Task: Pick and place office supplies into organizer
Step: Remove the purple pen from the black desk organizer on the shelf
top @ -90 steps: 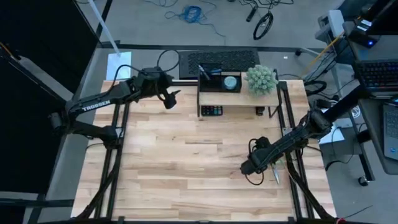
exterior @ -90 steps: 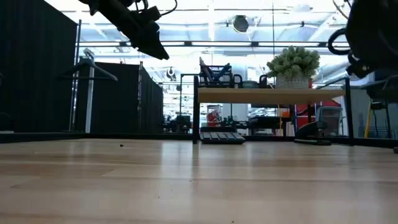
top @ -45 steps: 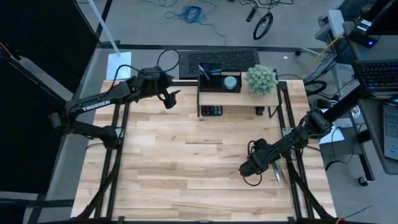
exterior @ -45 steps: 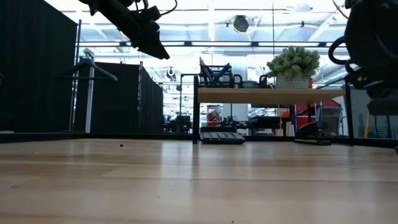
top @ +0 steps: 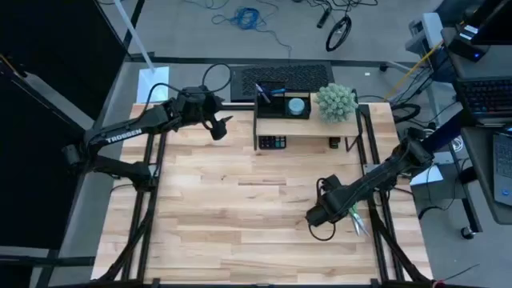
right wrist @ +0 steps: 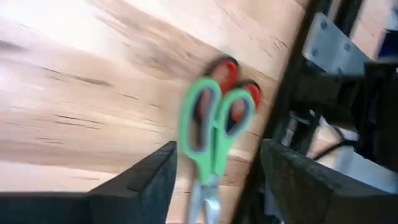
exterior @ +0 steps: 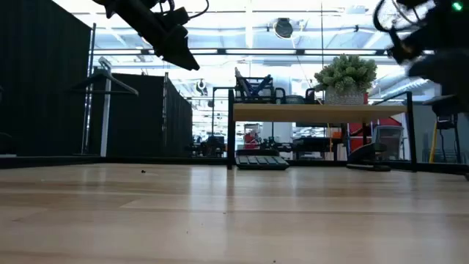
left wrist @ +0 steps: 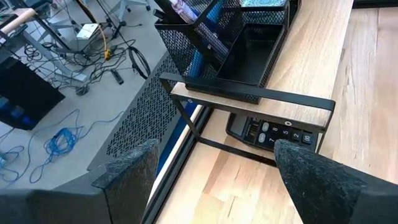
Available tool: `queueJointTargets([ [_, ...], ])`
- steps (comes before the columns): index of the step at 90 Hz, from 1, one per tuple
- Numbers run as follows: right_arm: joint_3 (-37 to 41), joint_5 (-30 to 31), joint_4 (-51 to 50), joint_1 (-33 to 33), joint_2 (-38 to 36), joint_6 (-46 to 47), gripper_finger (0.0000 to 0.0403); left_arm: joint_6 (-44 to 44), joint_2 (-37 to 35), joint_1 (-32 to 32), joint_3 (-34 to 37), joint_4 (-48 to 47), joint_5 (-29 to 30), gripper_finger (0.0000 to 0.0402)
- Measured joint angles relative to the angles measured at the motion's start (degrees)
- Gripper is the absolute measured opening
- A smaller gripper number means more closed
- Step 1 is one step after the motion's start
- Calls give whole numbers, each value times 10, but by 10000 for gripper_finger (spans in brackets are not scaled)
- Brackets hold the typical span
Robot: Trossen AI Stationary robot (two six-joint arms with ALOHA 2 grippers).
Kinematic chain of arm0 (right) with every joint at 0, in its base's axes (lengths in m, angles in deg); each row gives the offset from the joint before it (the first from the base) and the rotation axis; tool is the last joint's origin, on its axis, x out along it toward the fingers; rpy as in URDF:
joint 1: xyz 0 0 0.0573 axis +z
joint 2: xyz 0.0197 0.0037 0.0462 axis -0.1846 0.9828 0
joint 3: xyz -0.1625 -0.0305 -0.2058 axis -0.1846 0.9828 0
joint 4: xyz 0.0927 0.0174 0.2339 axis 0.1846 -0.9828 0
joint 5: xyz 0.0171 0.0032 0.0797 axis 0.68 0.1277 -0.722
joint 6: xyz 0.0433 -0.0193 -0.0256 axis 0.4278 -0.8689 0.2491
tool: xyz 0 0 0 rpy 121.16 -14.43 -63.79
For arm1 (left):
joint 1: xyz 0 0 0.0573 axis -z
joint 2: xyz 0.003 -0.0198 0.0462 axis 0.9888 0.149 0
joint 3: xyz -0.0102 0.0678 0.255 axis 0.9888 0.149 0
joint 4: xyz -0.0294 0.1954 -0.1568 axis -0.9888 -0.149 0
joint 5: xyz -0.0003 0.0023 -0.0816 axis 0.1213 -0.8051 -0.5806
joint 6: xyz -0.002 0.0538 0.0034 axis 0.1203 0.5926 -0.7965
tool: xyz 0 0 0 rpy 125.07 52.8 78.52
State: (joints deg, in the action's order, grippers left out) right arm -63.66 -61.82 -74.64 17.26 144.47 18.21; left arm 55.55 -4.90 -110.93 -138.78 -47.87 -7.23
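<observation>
From above, the left gripper (top: pixel 226 123) hangs open and empty beside the organizer (top: pixel 282 105) on the riser (top: pixel 300 122), and the right gripper (top: pixel 316 218) half hides two pairs of scissors (top: pixel 357 222) at the table's right edge. The low view cuts off the right arm. The right wrist view shows two open fingers (right wrist: pixel 146 177) holding nothing, the scissors (right wrist: pixel 211 124) blurred on the table (right wrist: pixel 93 93) between them.

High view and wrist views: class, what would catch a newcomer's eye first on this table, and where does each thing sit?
The scissors, with green and red handles, lie flat on the wood by the table's right edge, the open right gripper hovering right over them. At the far edge a wooden shelf riser carries the black mesh organizer and a fuzzy green plant ball. The open left gripper waits beside it.
</observation>
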Motion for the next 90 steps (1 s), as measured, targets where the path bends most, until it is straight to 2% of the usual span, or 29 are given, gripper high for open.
queueJointTargets([
  [14,-51,152,45,-25,-37,-59,246,0,0,0,0,-1,0,309],
  [23,-82,230,103,-57,-56,-174,245,0,0,0,0,-1,0,309],
  [32,-109,265,171,-102,-63,-317,241,0,0,0,0,-1,0,309],
  [51,-133,254,359,-222,-63,-649,238,0,0,0,0,-7,0,309],
  [65,-136,200,527,-325,-63,-864,238,0,0,0,0,-8,0,309],
  [76,-136,132,656,-413,-57,-957,238,0,0,0,0,-9,0,309],
  [90,-136,56,775,-504,-37,-1012,238,0,0,0,0,-8,0,309],
])
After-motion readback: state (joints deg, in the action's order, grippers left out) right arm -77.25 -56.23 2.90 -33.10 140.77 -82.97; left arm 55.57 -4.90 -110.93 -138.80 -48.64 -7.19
